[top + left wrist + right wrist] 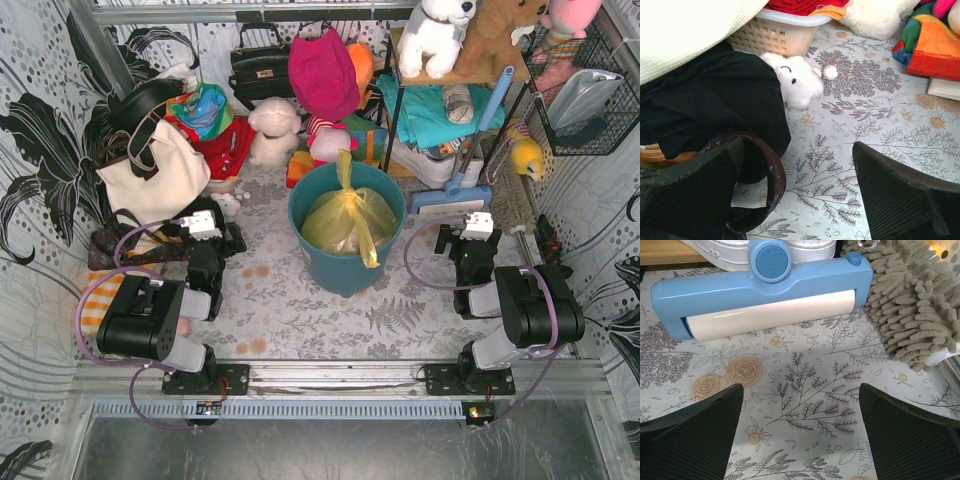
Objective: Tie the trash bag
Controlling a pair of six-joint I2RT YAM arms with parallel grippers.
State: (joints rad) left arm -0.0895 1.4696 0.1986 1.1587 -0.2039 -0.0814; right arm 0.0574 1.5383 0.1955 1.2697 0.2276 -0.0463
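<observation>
Both the left pincer (pixel 800 197) and the right pincer (pixel 800 435) gaped wide, holding nothing, low over the floral desk (pixel 300 310). Between them, the trash bag (pixel 350 222) sat inside the teal bin (pixel 345 268), its gathered neck standing above the rim.

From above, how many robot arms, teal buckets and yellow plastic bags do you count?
Robot arms: 2, the left arm and the right arm
Teal bin: 1
Trash bag: 1, inside the bin
Total: 4
</observation>
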